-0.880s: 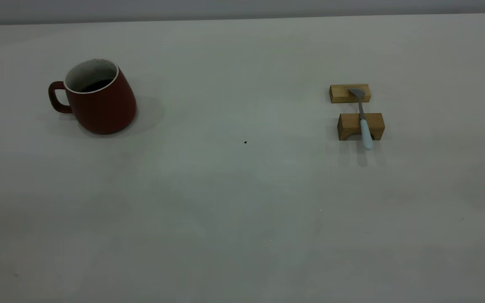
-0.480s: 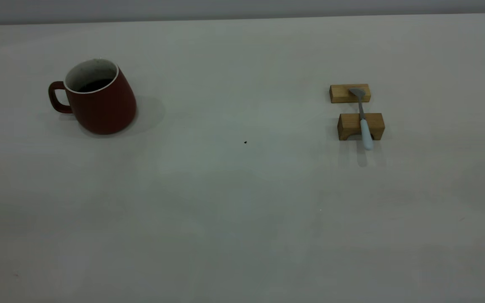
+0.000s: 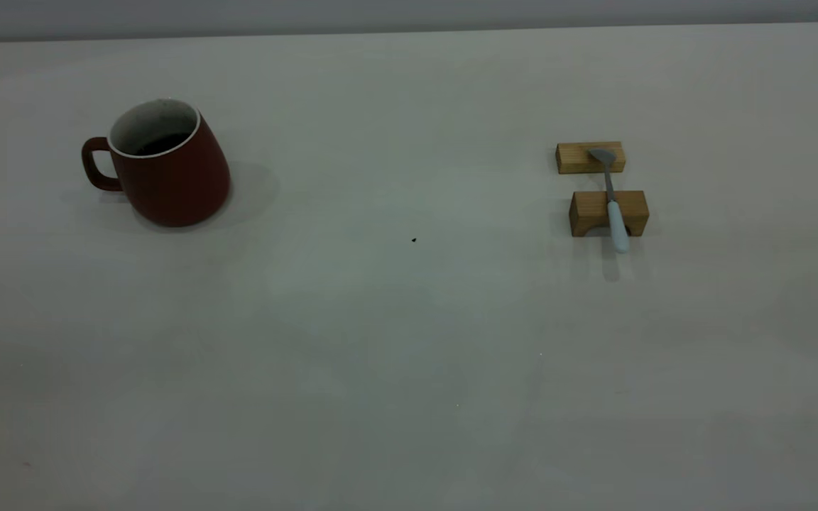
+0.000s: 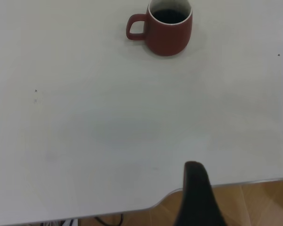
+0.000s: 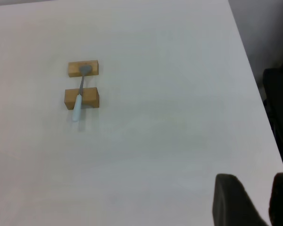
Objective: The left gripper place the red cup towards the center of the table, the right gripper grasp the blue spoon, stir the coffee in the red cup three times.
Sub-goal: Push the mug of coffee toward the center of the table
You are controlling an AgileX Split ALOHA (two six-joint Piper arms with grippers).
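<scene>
The red cup stands upright at the table's left, handle pointing left, with dark coffee inside. The blue spoon lies at the right across two wooden blocks, its grey bowl on the far block and its pale handle overhanging the near one. Neither gripper appears in the exterior view. In the left wrist view the cup is far from my left gripper, which hangs over the table's edge. In the right wrist view the spoon lies far from my right gripper, which is open and empty.
Two tan wooden blocks, a far one and a near one, carry the spoon. A tiny dark speck lies near the table's middle. A black object stands beyond the table's right edge. Wooden floor shows past the table's edge.
</scene>
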